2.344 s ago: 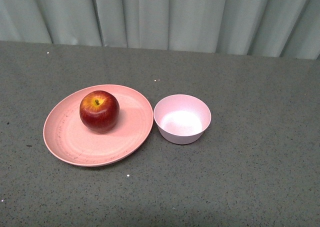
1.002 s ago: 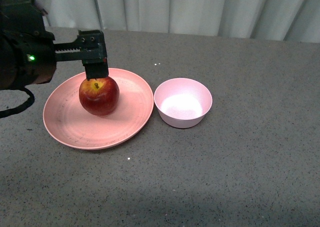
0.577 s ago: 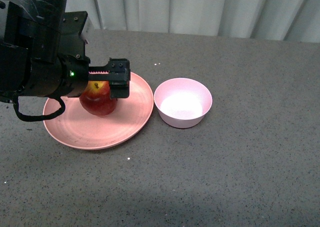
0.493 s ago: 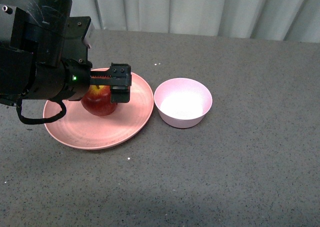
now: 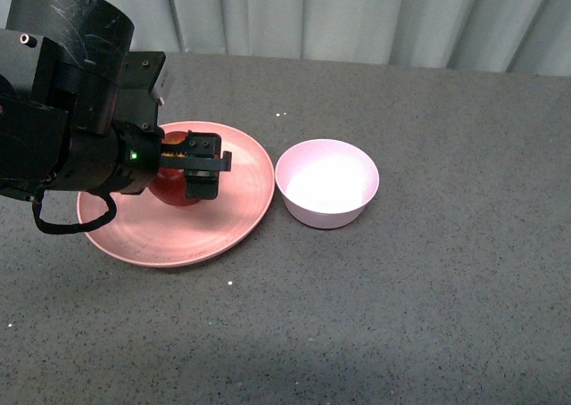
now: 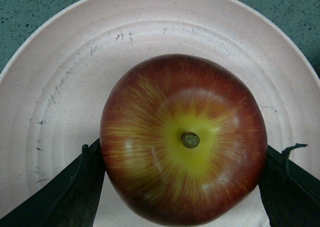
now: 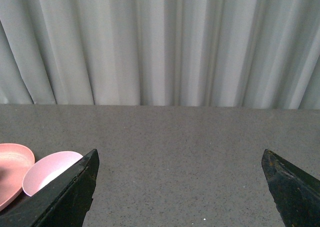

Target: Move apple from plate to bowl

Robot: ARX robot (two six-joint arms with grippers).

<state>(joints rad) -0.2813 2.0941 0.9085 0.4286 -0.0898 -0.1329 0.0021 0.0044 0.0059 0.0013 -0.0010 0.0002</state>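
Descent is the change. Half a second ago my left tool [image 6: 184,154] hung level with the top of the apple [image 6: 182,139]; now it has dropped so that its fingers stand on either side of the fruit, closing against its flanks. I judge that the squeeze has begun.

The apple has not moved. It sits stem up on the plate [image 5: 241,200], toward the left edge of the counter [image 5: 428,289]. The bowl [image 5: 326,213] stands just beside the plate, on the side toward the right edge, with nothing in it. My right tool [image 7: 180,157] is spread, holds nothing, and is well apart from both dishes.

So the approach looks finished and gripping is the step in hand. The lift, the short carry to the bowl and the release all remain. That glossy round skin could slip, so the pinch should land across its widest part.
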